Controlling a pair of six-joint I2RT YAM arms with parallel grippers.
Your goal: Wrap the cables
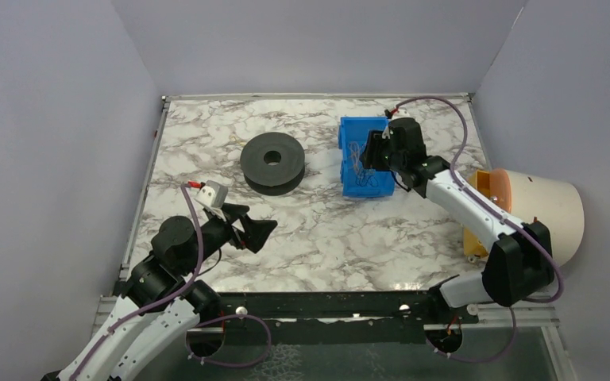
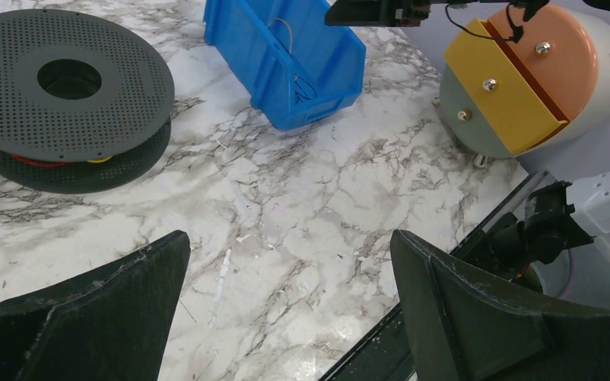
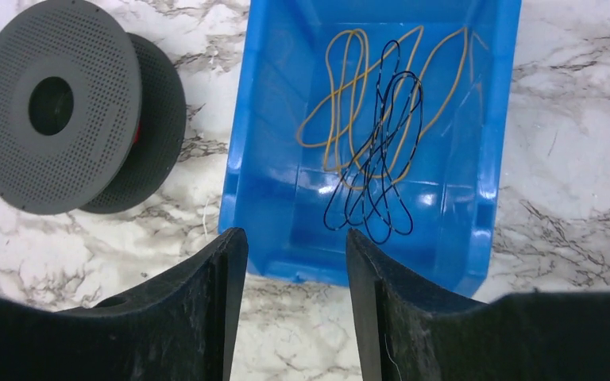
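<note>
Cables [image 3: 372, 159] lie in blue bin [image 3: 486, 159].

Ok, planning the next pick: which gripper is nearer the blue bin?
Right. The right gripper hovers over the blue bin; the left gripper sits left of centre, in front of the black spool.

table [image 1: 326, 238]: grey-veined marble | black perforated spool [image 1: 272, 163]: flat, left of centre | blue bin [image 2: 318, 79]: right of spool, apart | cream-orange-yellow drum [image 1: 540, 206]: at table's right edge
</note>
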